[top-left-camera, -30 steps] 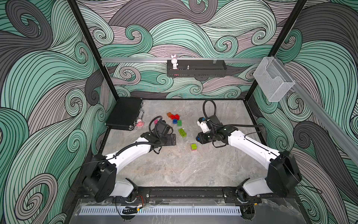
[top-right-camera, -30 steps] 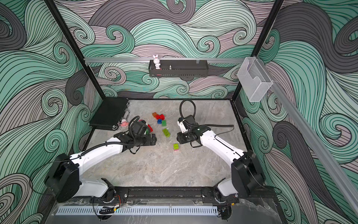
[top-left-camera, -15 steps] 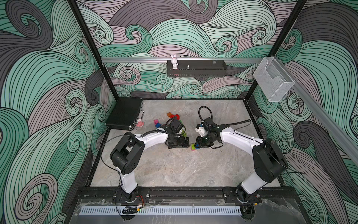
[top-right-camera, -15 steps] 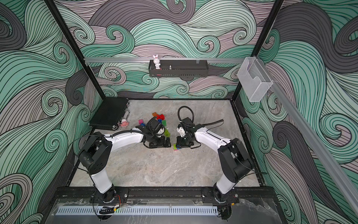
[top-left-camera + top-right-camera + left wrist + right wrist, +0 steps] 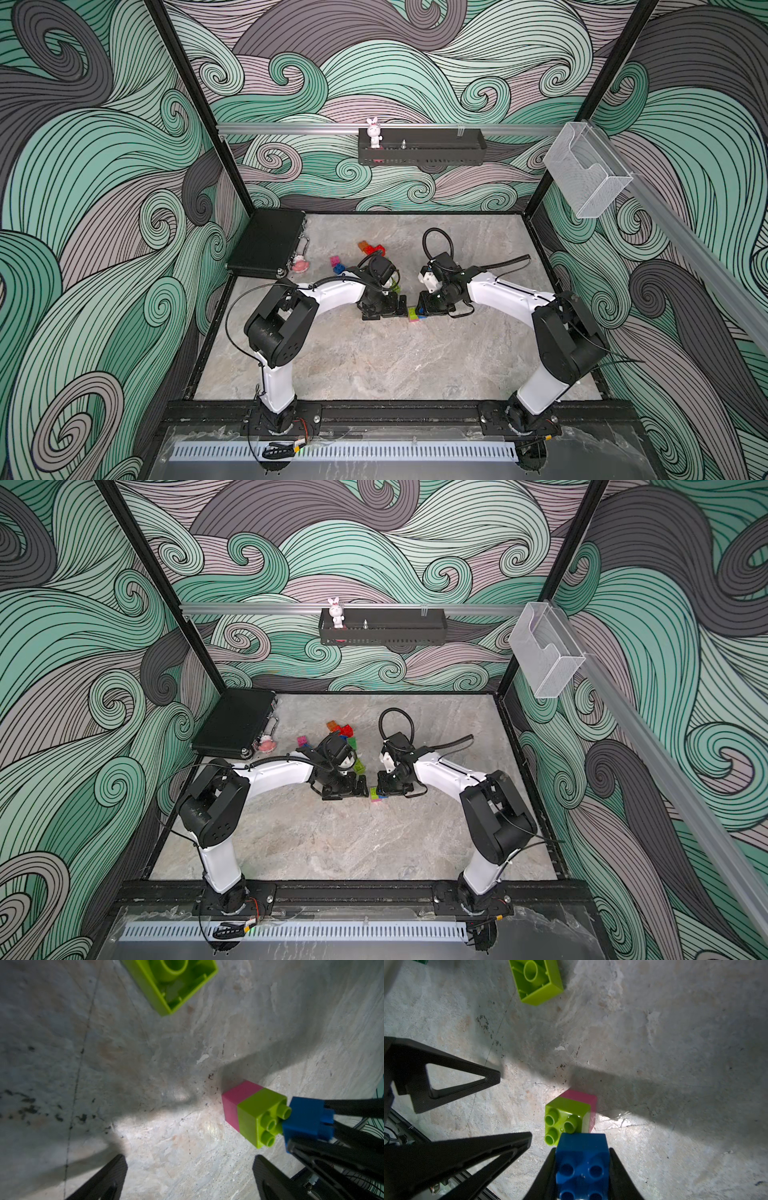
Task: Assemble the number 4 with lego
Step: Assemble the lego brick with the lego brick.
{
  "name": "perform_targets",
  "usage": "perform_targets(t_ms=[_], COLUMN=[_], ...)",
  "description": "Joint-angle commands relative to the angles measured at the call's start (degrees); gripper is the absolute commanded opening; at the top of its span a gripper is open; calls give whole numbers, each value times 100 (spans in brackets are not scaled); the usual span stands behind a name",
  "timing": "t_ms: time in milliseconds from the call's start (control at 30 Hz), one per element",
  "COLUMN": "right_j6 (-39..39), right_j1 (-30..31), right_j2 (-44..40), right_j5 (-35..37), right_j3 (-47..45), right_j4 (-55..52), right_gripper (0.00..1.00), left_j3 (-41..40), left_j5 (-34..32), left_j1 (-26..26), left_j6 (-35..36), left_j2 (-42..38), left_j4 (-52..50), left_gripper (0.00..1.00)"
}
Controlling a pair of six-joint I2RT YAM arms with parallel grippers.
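Note:
A lime brick sits stacked on a pink brick on the stone table, between the two grippers in both top views. My right gripper is shut on a blue brick, which it holds right at the lime studs and partly over them; I cannot tell whether they touch. My left gripper stands open and empty beside the stack. Another lime brick lies upside down further off.
Loose lego lies behind the left arm: red, orange, pink and dark green bricks. A black case and a pink toy lie at the back left. Cage walls surround the table.
Over the last second both grippers have closed in on the lime-and-pink stack from either side, the right one carrying the blue brick. Since half a second ago they have hardly moved.

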Motion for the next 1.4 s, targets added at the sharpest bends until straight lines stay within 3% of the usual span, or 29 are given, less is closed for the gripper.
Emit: perform_targets(t_ms=[0,500,1367], right_j6=[133,347,-265], right_j1=[99,218,419], right_j2=[118,207,324], right_j5=[286,476,1199], right_j3=[101,397,375], right_j4=[-53,-36,-680], right_gripper=[12,13,12], left_j3=[178,183,153], left_j5=[101,101,84], left_j1=[-2,16,60], left_j6=[-80,-63,-53], left_j2=[174,202,256], left_j4=[-148,-182,-247], left_gripper=[99,99,99])
